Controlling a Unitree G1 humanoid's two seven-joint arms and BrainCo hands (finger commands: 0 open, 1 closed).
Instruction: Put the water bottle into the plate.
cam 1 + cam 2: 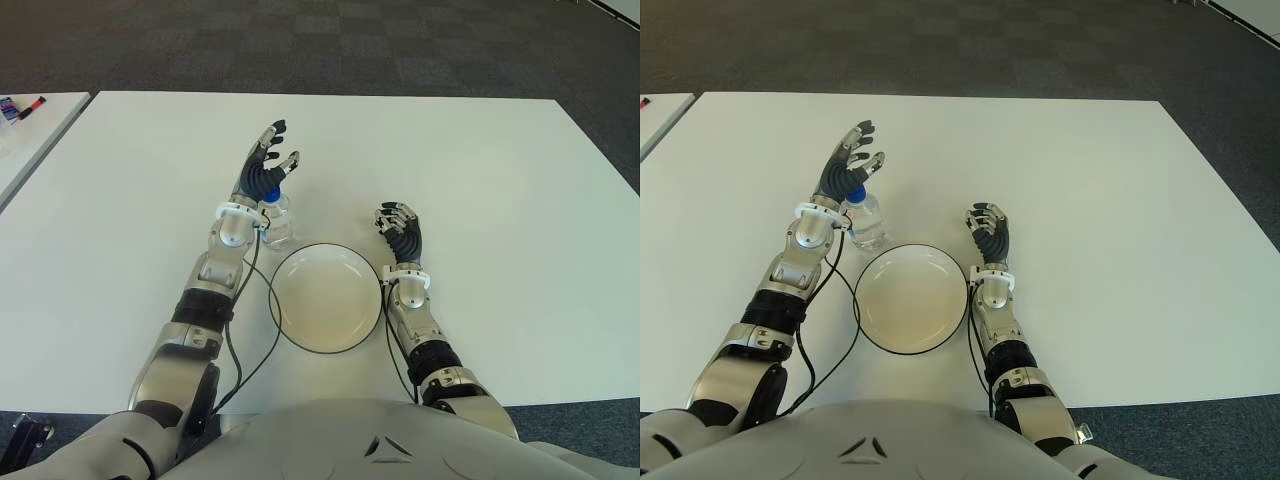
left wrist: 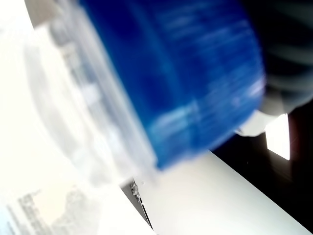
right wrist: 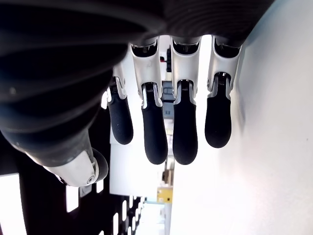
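Bottle: small clear plastic water bottle with a blue cap [image 1: 277,218] stands upright on the white table [image 1: 480,160], just beyond the far-left rim of the plate, not in it
Plate: round cream plate with a dark rim [image 1: 325,298] holds nothing
Left hand [image 1: 265,170]: raised over the bottle top, fingers spread and apart, gripping nothing; the cap fills its wrist view
Right hand [image 1: 400,232]: shows just right of the plate, fingers loosely curled, holding nothing
Progress: early, bottle not yet grasped
Left to do: close on the bottle, lift, set it in the plate
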